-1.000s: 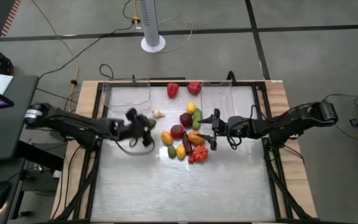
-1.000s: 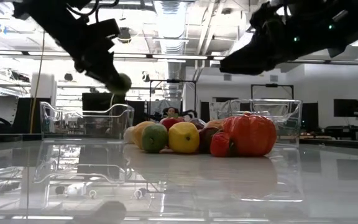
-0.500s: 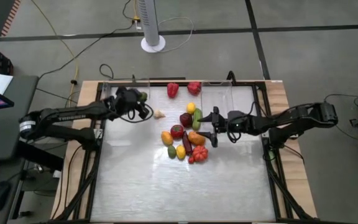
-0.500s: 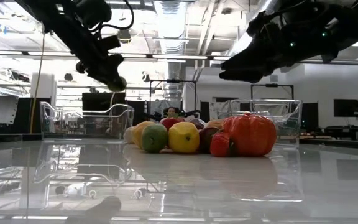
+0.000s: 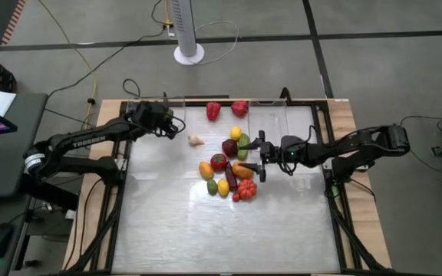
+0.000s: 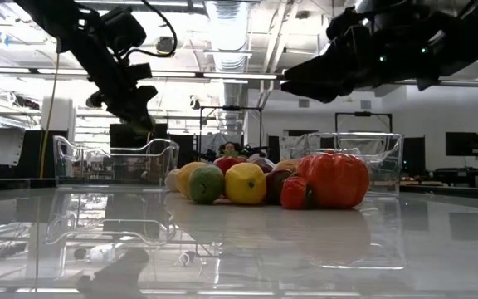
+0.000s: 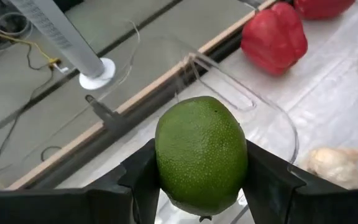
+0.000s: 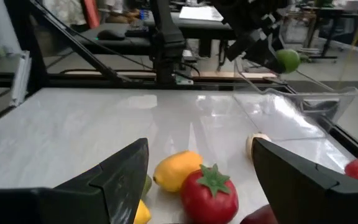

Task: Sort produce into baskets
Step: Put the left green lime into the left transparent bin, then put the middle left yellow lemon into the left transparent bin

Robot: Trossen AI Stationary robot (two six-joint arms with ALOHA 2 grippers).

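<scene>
Holding: the left gripper (image 7: 201,186) was clenched on a green lime (image 7: 201,154), one dark finger on each side of it.
Lime's place: it hung in the air over the left clear basket (image 5: 158,117), at the far left of the table (image 5: 206,230).
Left arm: it reached from the left edge of the table toward the far side.
Right gripper (image 5: 261,156): its fingers were spread apart with nothing between them, up above the pile of produce, near the right clear basket (image 5: 282,115).
Pile: a tomato (image 8: 209,193), a yellow lemon (image 6: 246,183), an eggplant (image 5: 230,176), an orange-red pepper (image 6: 333,179) and more small fruits and vegetables lay close together in the middle of the table.
Far side: two red peppers (image 5: 213,110) sat between the two baskets.
Garlic (image 5: 196,140): the pale bulb lay by itself on the table, between the left basket and the pile.
Baskets: both looked see-through with low walls; they were both empty.
</scene>
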